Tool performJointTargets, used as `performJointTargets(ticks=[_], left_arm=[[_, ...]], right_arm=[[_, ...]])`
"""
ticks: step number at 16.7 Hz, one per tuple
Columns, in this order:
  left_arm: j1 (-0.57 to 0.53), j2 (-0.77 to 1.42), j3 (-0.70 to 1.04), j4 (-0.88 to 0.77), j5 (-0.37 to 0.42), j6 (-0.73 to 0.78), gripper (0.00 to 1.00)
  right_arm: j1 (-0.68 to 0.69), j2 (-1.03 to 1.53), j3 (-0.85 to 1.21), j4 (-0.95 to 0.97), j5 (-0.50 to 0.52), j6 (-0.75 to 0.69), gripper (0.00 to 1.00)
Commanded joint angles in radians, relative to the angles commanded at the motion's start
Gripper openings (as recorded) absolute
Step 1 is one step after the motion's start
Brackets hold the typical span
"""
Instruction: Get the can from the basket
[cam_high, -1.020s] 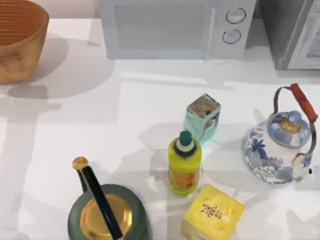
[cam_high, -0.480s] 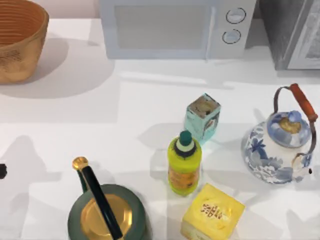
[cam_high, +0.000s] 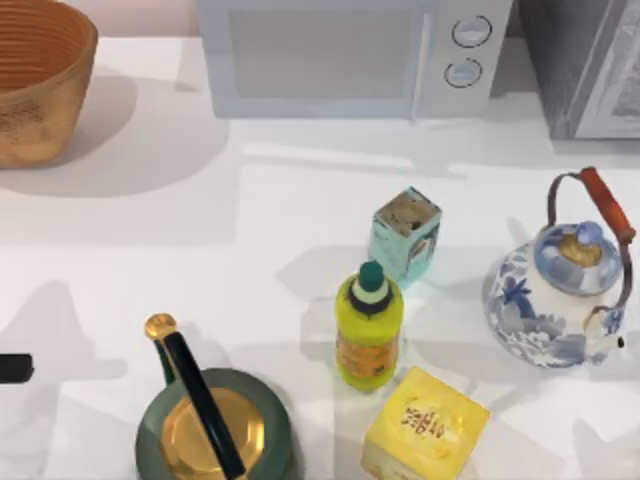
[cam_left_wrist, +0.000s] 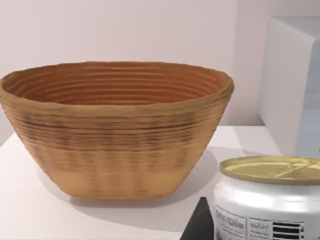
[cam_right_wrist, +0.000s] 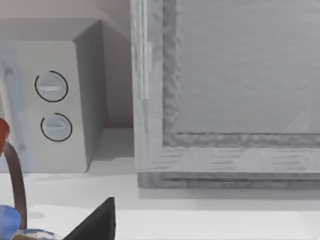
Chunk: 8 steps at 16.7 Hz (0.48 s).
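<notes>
No legible text. The small white can with a tan-yellow top (cam_left_wrist: 267, 200) bears a barcode and unreadable fine print.

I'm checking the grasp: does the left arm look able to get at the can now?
Probably yes. In the left wrist view the can is close up, outside the basket and nearer than it, with nothing between camera and can.

One basket (cam_high: 35, 80), one can (cam_left_wrist: 267, 197), one bottle (cam_high: 369, 325), two kettles (cam_high: 565, 285)
</notes>
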Motion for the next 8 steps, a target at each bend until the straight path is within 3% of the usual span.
performJointTargets(ticks=[4, 8], left_arm=[[0.004, 0.032, 0.011, 0.013, 0.016, 0.004, 0.0], [0.002, 0.195, 0.076, 0.099, 0.126, 0.018, 0.0]], right_arm=[[0.0, 0.0, 0.0, 0.0, 0.0, 0.0, 1.0], [0.0, 0.0, 0.0, 0.0, 0.0, 0.0, 1.0]])
